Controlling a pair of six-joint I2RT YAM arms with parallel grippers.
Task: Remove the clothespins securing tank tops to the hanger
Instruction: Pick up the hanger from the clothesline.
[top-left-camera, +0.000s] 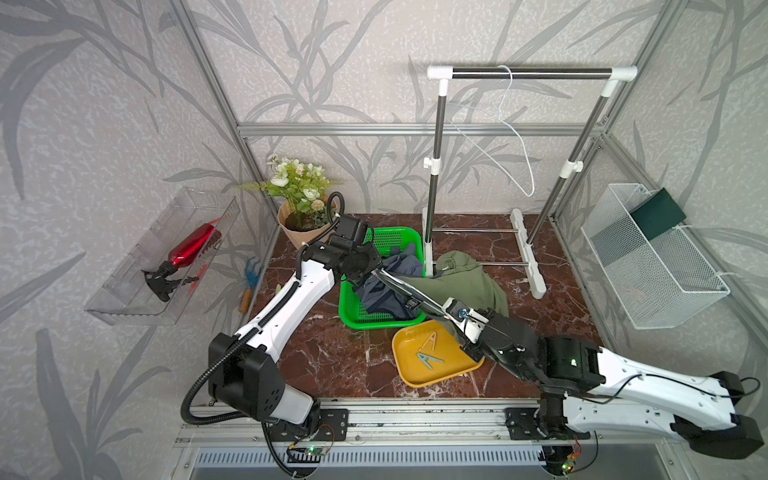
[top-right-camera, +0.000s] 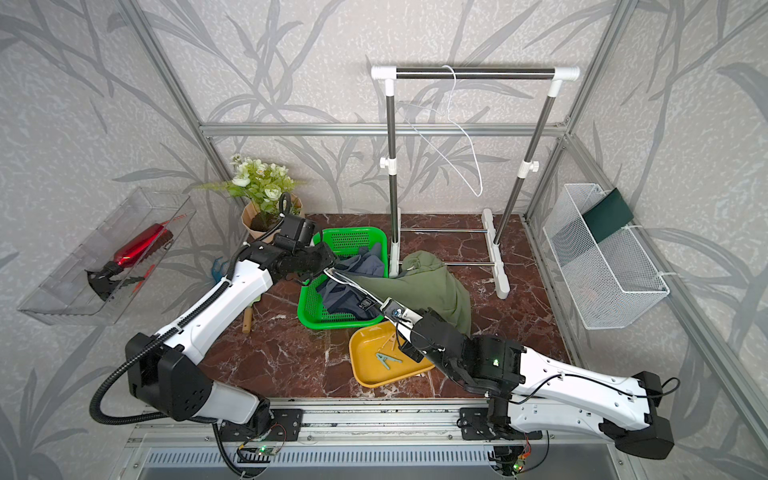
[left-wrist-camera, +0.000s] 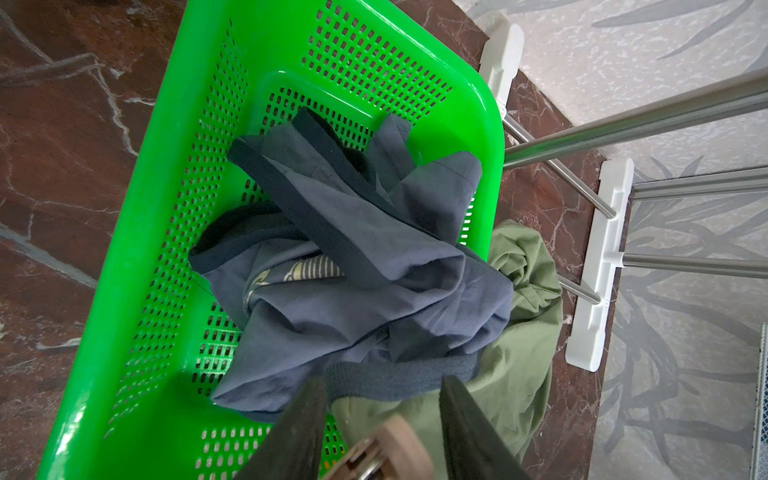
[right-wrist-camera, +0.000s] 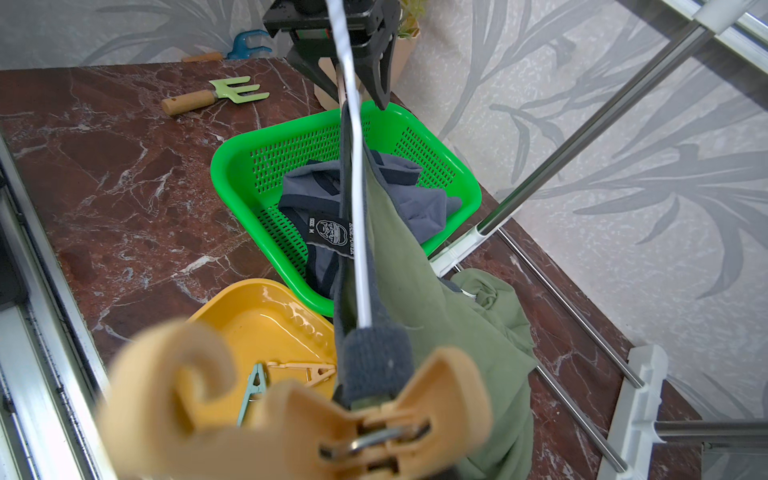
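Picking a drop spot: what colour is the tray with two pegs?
Mustard yellow; the tray shows best in a top view.

Soft, even, fairly bright light fills the cell from above; shadows on the marble tabletop are faint and short. White glare streaks the yellow tray, and the rim of the green basket shines. In the right wrist view the tan clothespin, close to the lens, is badly out of focus. In both top views the aluminium frame posts splay outward at the edges
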